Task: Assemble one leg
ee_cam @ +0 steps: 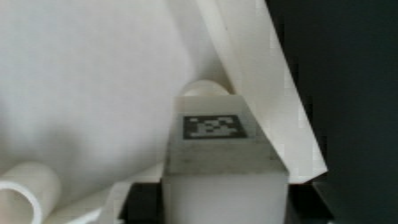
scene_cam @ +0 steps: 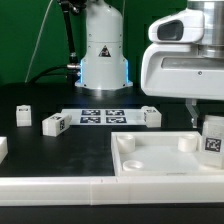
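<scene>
My gripper [scene_cam: 207,128] is shut on a leg [scene_cam: 213,137], a small white oblong block with a black-and-white tag, at the exterior view's right. It holds the leg over the near right corner of the large white square piece [scene_cam: 160,158] with raised rim and round sockets. In the wrist view the leg [ee_cam: 217,135] stands between my dark fingers [ee_cam: 153,198], tag facing the camera, with the gripper [ee_cam: 222,208] closed on its sides. The white piece [ee_cam: 107,90] lies beneath it. Whether the leg touches the piece I cannot tell.
Three more legs lie on the black table: two toward the exterior view's left [scene_cam: 22,115] [scene_cam: 53,124] and one near the middle [scene_cam: 151,116]. Another white block [scene_cam: 3,148] sits at the left edge. The marker board [scene_cam: 100,116] lies between them. The robot base [scene_cam: 103,55] stands behind.
</scene>
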`<state>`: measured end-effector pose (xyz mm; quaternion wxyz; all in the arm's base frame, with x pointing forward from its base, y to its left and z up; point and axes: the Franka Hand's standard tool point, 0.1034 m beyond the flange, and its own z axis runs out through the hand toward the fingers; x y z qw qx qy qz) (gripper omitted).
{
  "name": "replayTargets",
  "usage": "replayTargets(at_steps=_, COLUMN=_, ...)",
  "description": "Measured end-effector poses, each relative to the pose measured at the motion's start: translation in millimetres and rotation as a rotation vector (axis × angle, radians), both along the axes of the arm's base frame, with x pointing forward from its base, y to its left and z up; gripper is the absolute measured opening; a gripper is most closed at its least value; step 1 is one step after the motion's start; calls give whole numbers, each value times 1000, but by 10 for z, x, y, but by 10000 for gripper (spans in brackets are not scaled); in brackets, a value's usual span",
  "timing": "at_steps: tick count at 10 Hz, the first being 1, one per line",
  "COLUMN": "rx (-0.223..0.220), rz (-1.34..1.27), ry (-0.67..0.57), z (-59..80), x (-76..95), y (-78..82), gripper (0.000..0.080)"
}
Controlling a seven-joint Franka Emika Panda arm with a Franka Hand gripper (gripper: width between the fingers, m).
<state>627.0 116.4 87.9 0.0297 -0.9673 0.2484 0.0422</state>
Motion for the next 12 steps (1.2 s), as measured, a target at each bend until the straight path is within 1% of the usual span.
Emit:
replayTargets(at_steps=4, rx=-40, rz=-465, ry=23, z=-3, x=-8, y=10, gripper=290)
replayTargets(at_steps=6, rx=-53, rz=-638, ry=34, z=-5, x=-6, y=8, gripper=290)
replayTargets(at_steps=8, rx=-48, rz=-701, ry=43, z=-8, x=-6, y=9, gripper=290)
replayTargets(at_steps=9, rx=-45, rz=-661, ry=41, z=-11, x=-8, y=15, gripper=398)
replayTargets(at_steps=10, rx=-43, rz=-623, ry=38, z=-15, x=-9, y=16, gripper=535)
replayTargets(at_steps=11, rx=-42, rz=-616, ry=36, z=-27, x=-7, y=20, gripper=613)
replayTargets(at_steps=12, rx=-37, rz=-512, ry=29, z=-34, x=-9, y=14, gripper=613)
